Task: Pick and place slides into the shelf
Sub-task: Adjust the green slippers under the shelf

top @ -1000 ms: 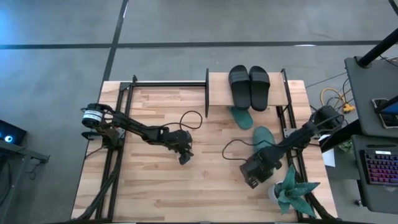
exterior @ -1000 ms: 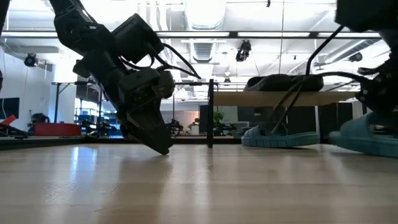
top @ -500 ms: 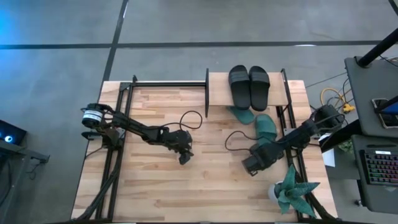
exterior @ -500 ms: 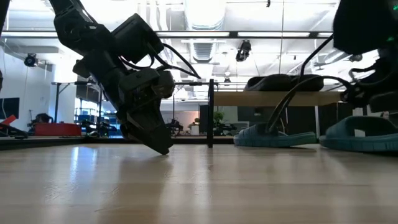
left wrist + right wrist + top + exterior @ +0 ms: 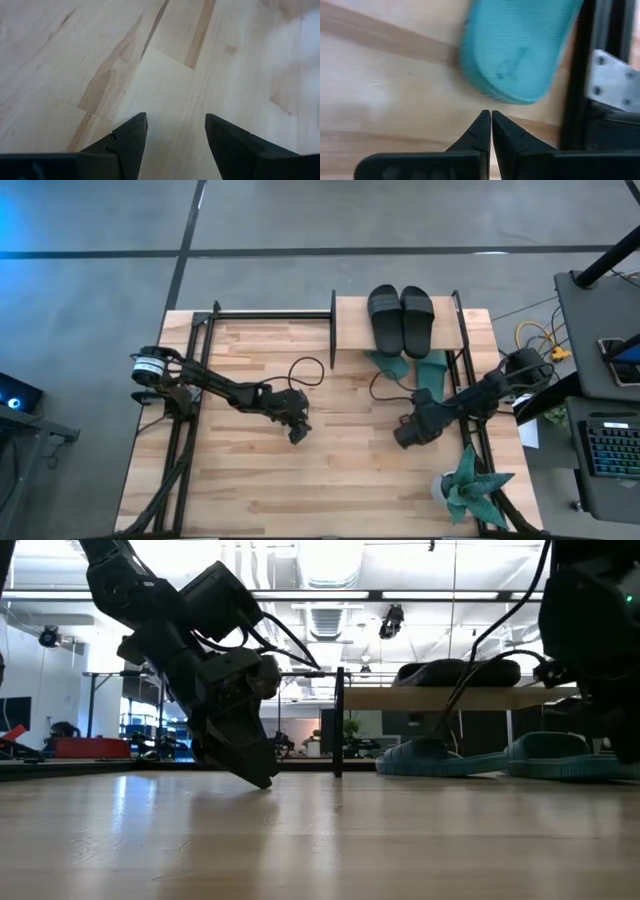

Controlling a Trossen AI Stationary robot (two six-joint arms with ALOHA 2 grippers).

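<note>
Right end effector [image 5: 491, 131] closed, empty, beside teal slide [image 5: 517, 47]; left end effector [image 5: 175, 132] open.

Left arm reaches in low from the left edge; left gripper [image 5: 297, 436] angled tip-down at mid-table, its 2 fingers [image 5: 125, 142] spread apart. Right arm stretches in from the right edge; right gripper [image 5: 491, 120] low, fingertips pressed together.

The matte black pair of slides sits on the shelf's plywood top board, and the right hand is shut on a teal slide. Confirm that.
Only the grip is wrong. The right wrist view shows the right hand shut on nothing, just short of the teal-green slide's heel. The matte black pair of slides does sit on the shelf's plywood top board.
</note>
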